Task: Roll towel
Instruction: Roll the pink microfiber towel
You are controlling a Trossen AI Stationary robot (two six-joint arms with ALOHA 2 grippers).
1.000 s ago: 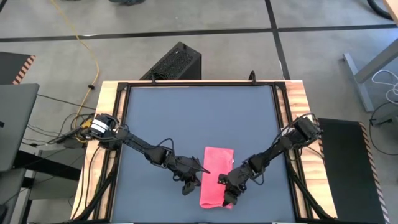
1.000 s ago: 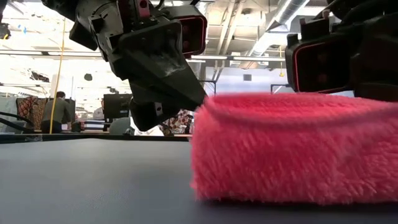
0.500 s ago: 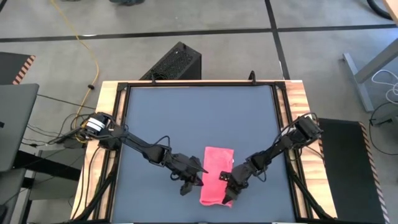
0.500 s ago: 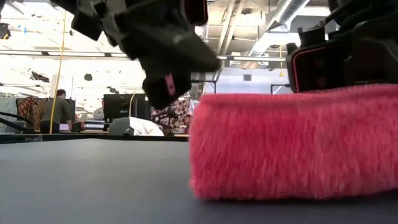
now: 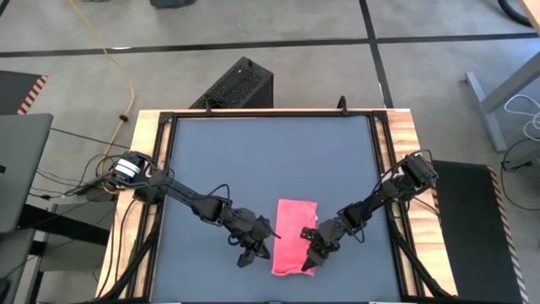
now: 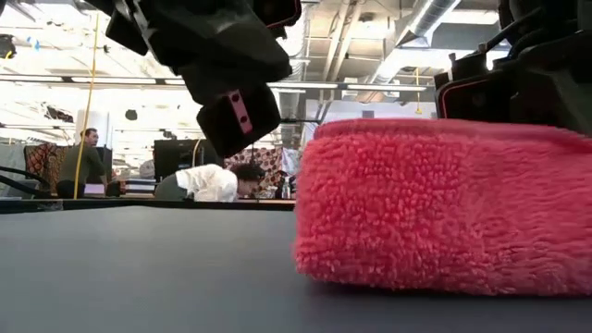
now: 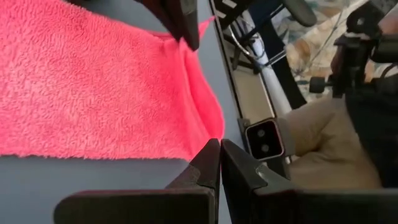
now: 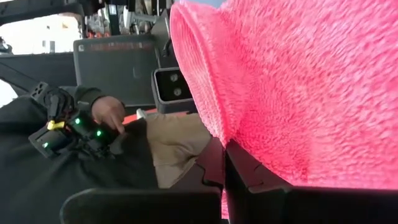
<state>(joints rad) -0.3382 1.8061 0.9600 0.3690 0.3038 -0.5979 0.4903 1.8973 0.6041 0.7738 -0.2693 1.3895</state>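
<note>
The bright pink towel [image 5: 295, 230] lies as a narrow folded strip on the dark table, its length running from far to near. Seen from the low view, its near end [image 6: 444, 213] is a thick, rounded wad. My right gripper [image 5: 309, 259] is shut at the towel's right edge near the near corner. It also shows in the left wrist view [image 7: 180, 22]. My left gripper [image 5: 261, 247] is shut and hangs above the table [image 6: 239, 116], just left of the towel and clear of it. My right gripper pinches the towel's right edge [image 7: 188, 45] close to its near corner, where the cloth puckers up at the fingers [image 8: 245, 171]. The fingers slant down from the table's right side. The rest of the towel lies on the table. One layer or several, I cannot tell.
A small camera [image 7: 264, 140] sits at the table's near edge, with a seated person holding a controller [image 8: 68, 124] behind it. Bare tabletop [image 5: 270, 160] stretches far of the towel. A black box [image 5: 238, 84] stands beyond the far edge. People show in the room [image 6: 208, 180].
My left gripper has drawn back from the towel's left edge, risen and rolled a little. My right gripper has sunk slightly away from the near edge, staying shut on the towel. In the low view the towel's near end now stands taller and more bunched.
</note>
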